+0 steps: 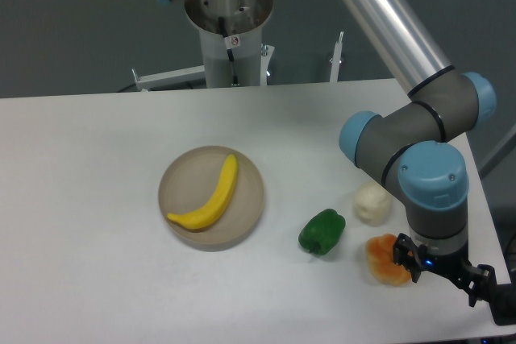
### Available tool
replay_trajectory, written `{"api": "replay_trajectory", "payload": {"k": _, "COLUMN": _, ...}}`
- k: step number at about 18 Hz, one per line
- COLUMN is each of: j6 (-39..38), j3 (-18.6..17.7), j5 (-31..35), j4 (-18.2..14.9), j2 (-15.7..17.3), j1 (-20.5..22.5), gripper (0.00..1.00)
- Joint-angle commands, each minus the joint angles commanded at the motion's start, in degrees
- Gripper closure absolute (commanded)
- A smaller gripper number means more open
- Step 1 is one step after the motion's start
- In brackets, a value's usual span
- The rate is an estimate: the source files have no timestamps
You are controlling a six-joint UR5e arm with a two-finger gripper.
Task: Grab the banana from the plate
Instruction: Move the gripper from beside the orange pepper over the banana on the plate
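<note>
The bright yellow banana (211, 196) lies curved across the round beige plate (246, 217), which sits left of the table's middle. My gripper (442, 268) hangs far to the right, near the table's front right corner, well away from the plate. Its black finger links splay wide apart below the wrist, and nothing shows between them. It is open, and the fingertips point down and are partly hidden by the wrist.
An orange lumpy fruit (382, 262) lies just left of the gripper, well below its left link. A green pepper (322, 231) and a white lumpy item (372, 203) lie between plate and gripper. The table's right edge (484, 199) runs close by.
</note>
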Motion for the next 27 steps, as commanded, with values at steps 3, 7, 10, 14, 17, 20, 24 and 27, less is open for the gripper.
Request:
{"api": "replay_trajectory", "payload": {"k": 3, "j6": -0.52, "j3": -1.22, "j5": 0.09, "j4": 0.00, "j2": 0.70, "j1": -0.26, "gripper": 0.00}}
{"api": "replay_trajectory", "payload": {"k": 7, "j6": -2.11, "j3": -4.91, "j5": 0.26, "j4": -0.09, "j2": 3.24, "j1": -0.44, "gripper": 0.00}}
{"api": "replay_trajectory", "payload": {"k": 10, "j6": -2.55, "j3": -8.34, "j5": 0.35, "j4": -0.17, "j2": 5.88, "j1": -1.14, "gripper": 0.00}}
{"api": "replay_trajectory", "payload": {"k": 14, "j6": -5.96, "j3": -14.75, "j5": 0.18, "j4": -0.70, "j2": 10.45, "j1": -2.02, "gripper": 0.00}}
{"api": "replay_trajectory", "payload": {"k": 17, "j6": -11.05, "j3": -19.76, "j5": -0.44, "j4": -2.36, "j2": 14.40, "j1": -3.25, "gripper": 0.00}}
{"api": "replay_trajectory", "payload": {"k": 20, "j6": -17.21, "j3": -22.76, "j5": -0.61, "j4": -7.72, "j2": 18.01, "j1": -4.30, "gripper": 0.00}}
{"api": "replay_trajectory", "payload": {"k": 24, "j6": -22.93, "j3": -25.04, "j5": -3.06, "j4": -15.54, "j2": 21.52, "j1": -5.80, "gripper": 0.00}}
{"api": "replay_trajectory", "payload": {"k": 27, "j6": -23.73, "j3": -29.07, "j5": -9.04, "j4": -16.79, "j2": 23.81, "j1": -5.98, "gripper": 0.00}}
